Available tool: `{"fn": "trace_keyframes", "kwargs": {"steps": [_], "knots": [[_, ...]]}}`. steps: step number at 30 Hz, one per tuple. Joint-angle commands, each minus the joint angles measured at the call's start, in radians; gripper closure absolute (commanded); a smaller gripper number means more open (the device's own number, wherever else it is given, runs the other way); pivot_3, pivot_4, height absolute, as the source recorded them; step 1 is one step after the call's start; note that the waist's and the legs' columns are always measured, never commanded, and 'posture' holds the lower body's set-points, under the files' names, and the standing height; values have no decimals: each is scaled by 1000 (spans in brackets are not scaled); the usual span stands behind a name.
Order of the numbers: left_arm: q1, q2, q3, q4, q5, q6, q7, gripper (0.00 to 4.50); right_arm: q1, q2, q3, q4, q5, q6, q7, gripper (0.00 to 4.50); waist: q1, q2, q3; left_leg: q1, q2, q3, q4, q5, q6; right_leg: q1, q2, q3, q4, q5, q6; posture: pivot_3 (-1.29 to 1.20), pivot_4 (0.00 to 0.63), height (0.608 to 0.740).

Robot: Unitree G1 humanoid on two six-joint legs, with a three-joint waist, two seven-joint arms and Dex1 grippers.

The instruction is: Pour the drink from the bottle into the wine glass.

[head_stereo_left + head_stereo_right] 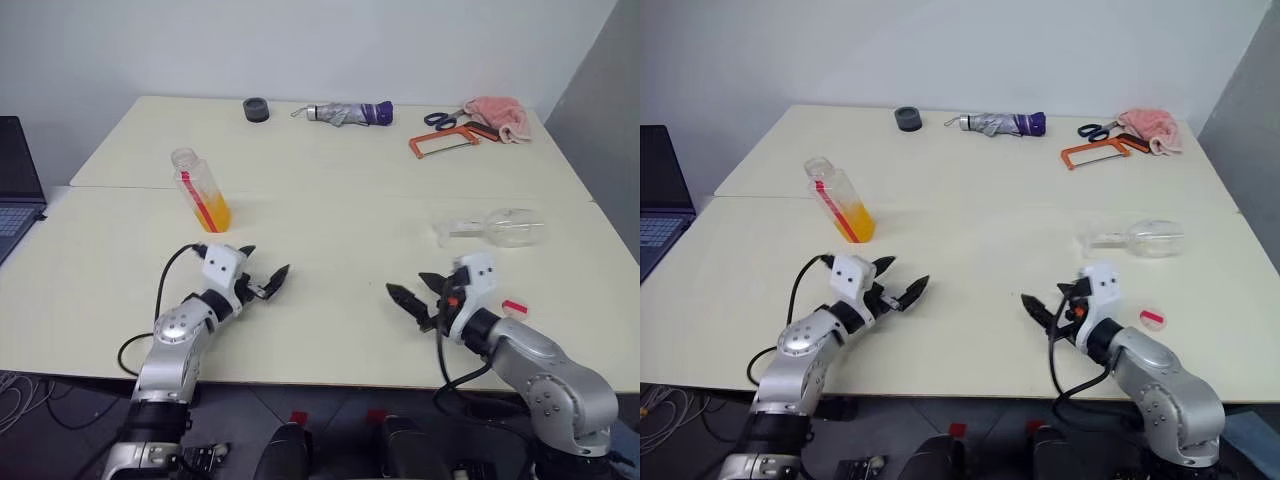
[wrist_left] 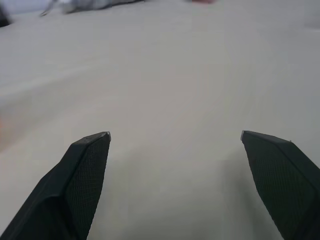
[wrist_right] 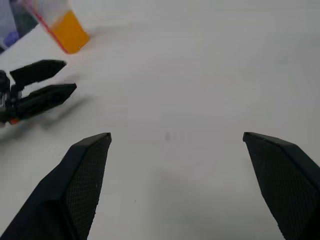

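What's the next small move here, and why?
Probably send the right gripper to the wine glass to stand it up. The glass lies on its side on the table, so pouring can't start. The bottle stands uncapped, drink inside, red cap beside the right arm; both grippers are open and empty.

A plain lab or test room: two pale tables pushed together as one surface (image 1: 330, 330) before a bare white wall (image 1: 300, 45), a laptop (image 1: 18, 180) at its side, loose cables (image 1: 20, 400) underneath.
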Motion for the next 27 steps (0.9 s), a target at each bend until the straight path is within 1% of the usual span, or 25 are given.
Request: {"fn": "trace_keyframes", "kwargs": {"steps": [1,6,9,11,18,27], "knots": [[-82,63,-39,-54,-71,30,-200,19,-95,90,-193,81,92,6,-157,0,-2,1,0,1,0,1,0,0,0,0,0,1,0,0,0,0,150,740],[-156,123,-92,-22,-93,63,-390,19,-212,161,-347,225,169,-54,-310,0,-7,2,-1,5,0,4,-7,0,0,-1,1,3,0,-1,-1,0,150,740],[-179,149,-129,-24,-105,90,-502,19,-286,174,-415,318,236,-96,-376,0,-12,2,0,4,0,4,-8,0,0,-1,2,3,0,-1,-2,0,150,740],[-187,156,-140,-24,-111,100,-542,19,-315,170,-433,357,266,-113,-403,0,-16,3,0,4,0,4,-8,0,0,-1,2,3,0,-1,-2,0,150,740],[-213,148,-150,-11,-105,106,-599,19,-417,146,-479,550,351,-233,-471,0,-24,3,0,4,1,4,-8,0,0,-1,2,3,0,-1,-2,0,150,740],[-246,137,-135,-14,-119,127,-606,19,-512,88,-465,811,339,-416,-451,0,-26,3,0,4,1,4,-8,0,0,-1,1,3,0,-1,-2,0,150,740]]}}
